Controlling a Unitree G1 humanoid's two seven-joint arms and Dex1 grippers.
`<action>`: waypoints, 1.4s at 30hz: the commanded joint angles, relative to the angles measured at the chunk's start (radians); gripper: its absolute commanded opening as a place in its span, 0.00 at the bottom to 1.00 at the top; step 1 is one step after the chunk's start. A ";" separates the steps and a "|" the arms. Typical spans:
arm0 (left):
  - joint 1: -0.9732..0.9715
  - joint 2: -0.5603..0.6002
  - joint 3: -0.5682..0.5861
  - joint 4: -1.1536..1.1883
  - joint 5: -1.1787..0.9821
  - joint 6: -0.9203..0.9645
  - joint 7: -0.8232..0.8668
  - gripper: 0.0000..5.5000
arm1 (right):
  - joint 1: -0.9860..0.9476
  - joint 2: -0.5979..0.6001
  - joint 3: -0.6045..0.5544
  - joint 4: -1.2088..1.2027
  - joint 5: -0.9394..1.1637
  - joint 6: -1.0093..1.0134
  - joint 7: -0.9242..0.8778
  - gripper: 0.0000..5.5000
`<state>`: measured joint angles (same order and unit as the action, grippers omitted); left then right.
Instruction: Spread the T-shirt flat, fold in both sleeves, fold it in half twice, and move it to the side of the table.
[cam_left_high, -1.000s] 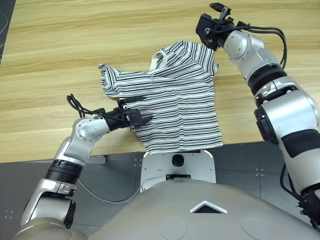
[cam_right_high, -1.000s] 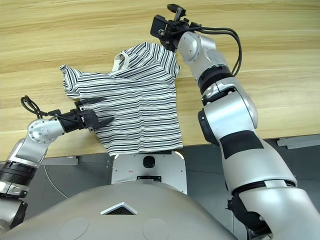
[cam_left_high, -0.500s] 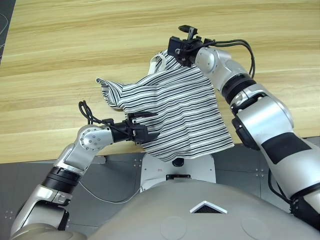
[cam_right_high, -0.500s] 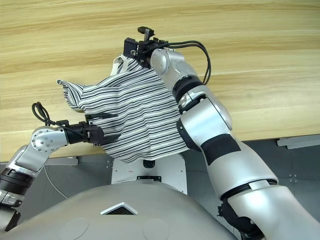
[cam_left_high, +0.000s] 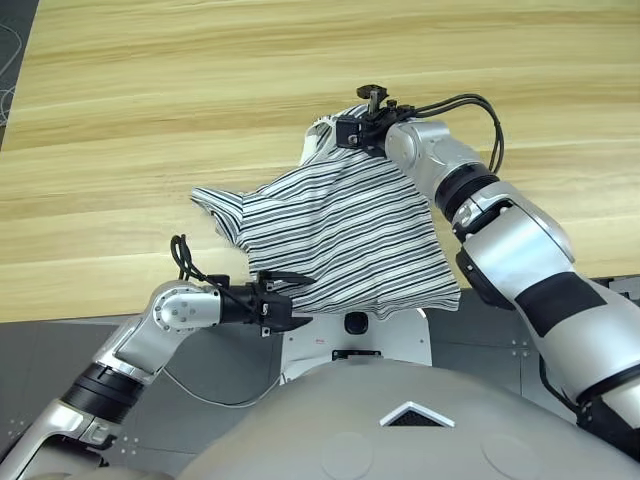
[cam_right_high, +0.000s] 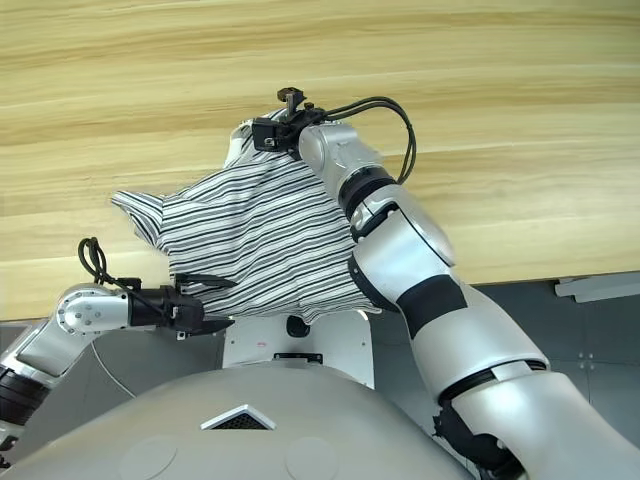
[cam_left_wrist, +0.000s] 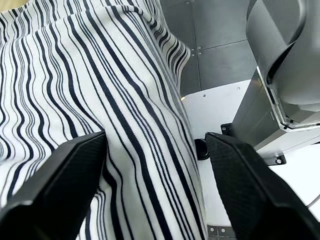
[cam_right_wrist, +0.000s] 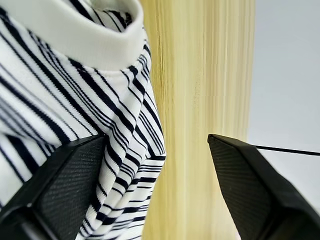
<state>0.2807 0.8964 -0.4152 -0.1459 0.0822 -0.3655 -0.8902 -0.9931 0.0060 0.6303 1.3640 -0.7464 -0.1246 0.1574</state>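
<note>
The black-and-white striped T-shirt (cam_left_high: 340, 235) lies rumpled on the wooden table (cam_left_high: 150, 100). Its hem hangs over the near edge and one sleeve (cam_left_high: 215, 200) sticks out to the left. My right gripper (cam_left_high: 350, 130) sits at the white collar (cam_left_high: 318, 135), open, with striped cloth (cam_right_wrist: 65, 80) against one finger (cam_right_wrist: 60, 190). My left gripper (cam_left_high: 292, 300) is at the hem's left corner just off the table edge, open. In the left wrist view, cloth (cam_left_wrist: 100, 75) drapes between its fingers (cam_left_wrist: 60, 185).
Bare wood stretches to the left, right and far side of the shirt. The table's near edge (cam_left_high: 100, 305) runs just in front of the left gripper, with grey floor (cam_left_high: 60, 360) below it.
My right gripper swung left from the shirt's right shoulder to the collar, and that shoulder bunched inward. My left gripper drew back toward the near edge, down to the hem.
</note>
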 joint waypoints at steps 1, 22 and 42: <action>0.027 0.020 0.011 0.008 0.022 0.034 -0.015 0.65 | 0.015 -0.101 0.043 0.039 -0.056 0.077 0.030 0.68; -0.108 -0.187 0.381 -0.366 -0.851 0.253 0.077 0.65 | 0.021 -0.131 0.010 0.033 -0.035 0.082 0.009 0.68; -0.484 -0.177 0.225 0.634 -0.109 0.195 0.072 0.65 | 0.028 -0.124 0.021 0.031 -0.045 0.064 0.004 0.68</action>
<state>-0.1996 0.7006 -0.1703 0.4457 -0.0619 -0.1229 -0.7847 -1.0021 -0.1232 0.6429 1.3767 -0.7831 -0.0574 0.1366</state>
